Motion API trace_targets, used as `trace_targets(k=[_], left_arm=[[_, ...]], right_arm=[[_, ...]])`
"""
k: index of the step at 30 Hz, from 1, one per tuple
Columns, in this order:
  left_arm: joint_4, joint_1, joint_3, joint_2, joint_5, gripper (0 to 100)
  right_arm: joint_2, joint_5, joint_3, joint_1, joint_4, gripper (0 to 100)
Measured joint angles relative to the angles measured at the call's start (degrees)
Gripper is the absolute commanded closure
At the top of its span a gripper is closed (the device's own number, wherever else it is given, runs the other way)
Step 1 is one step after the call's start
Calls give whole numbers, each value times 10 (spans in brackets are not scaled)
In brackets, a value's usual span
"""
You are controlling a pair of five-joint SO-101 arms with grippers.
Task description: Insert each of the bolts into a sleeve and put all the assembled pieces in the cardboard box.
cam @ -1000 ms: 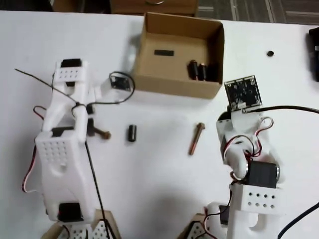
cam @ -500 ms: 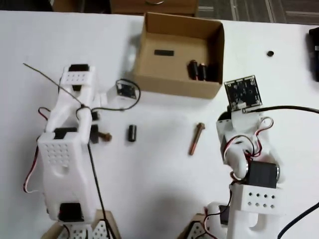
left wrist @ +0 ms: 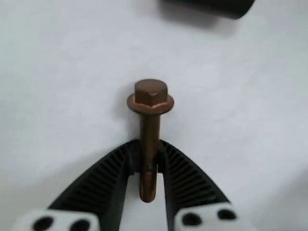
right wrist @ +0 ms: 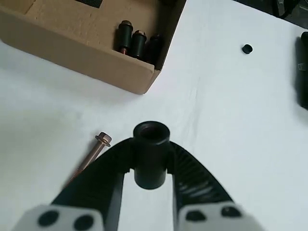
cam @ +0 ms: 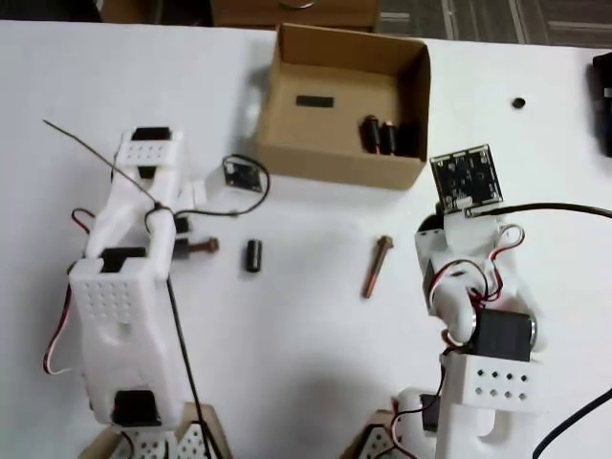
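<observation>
**Bolt and sleeve each gripped, not yet mated**

The copper-coloured hex-flanged metal bolt (left wrist: 149, 122) is being pinched at its tip end by the closed left gripper (left wrist: 148, 159), head pointing away, low over the white table (left wrist: 57, 72). It is looking rigid, light and smooth, so it is probably prone to pivoting. Holding nearer the head would free the tip for insertion.

The right gripper (right wrist: 151, 166) is clamping a black cylindrical sleeve (right wrist: 151, 144), bore exposed. A loose black sleeve (cam: 252, 255) and a second copper bolt (cam: 378, 266) are lying between the arms.

Assembled pieces (right wrist: 137, 41) are crowding one corner of the brown cardboard box (cam: 287, 158), and their count is proving hard to make out.
</observation>
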Motion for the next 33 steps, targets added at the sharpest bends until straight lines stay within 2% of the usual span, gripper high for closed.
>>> trace_targets(k=[4, 8, 10, 12, 18, 20, 24, 29, 33], left_arm=[[33, 1, -19, 2, 0, 979], [93, 1, -91, 4, 2, 979], [103, 1, -137, 4, 29, 979], [107, 1, -178, 4, 98, 979], [112, 1, -262, 4, 369, 980], [112, 1, -277, -4, 418, 980], [108, 2, -314, -70, 462, 980], [62, 2, -350, -189, 592, 980], [62, 1, -352, -238, 697, 979]], right_arm=[[0, 0, 0, 0, 0, 978], [0, 0, 0, 0, 0, 978], [0, 0, 0, -4, 0, 978], [0, 0, 0, -16, 0, 978], [0, 0, 0, -40, -33, 978], [0, 0, 0, -41, -51, 978], [0, -14, 0, -55, -67, 978], [0, -49, 0, -100, -74, 978], [0, -74, 0, -114, -74, 978]])
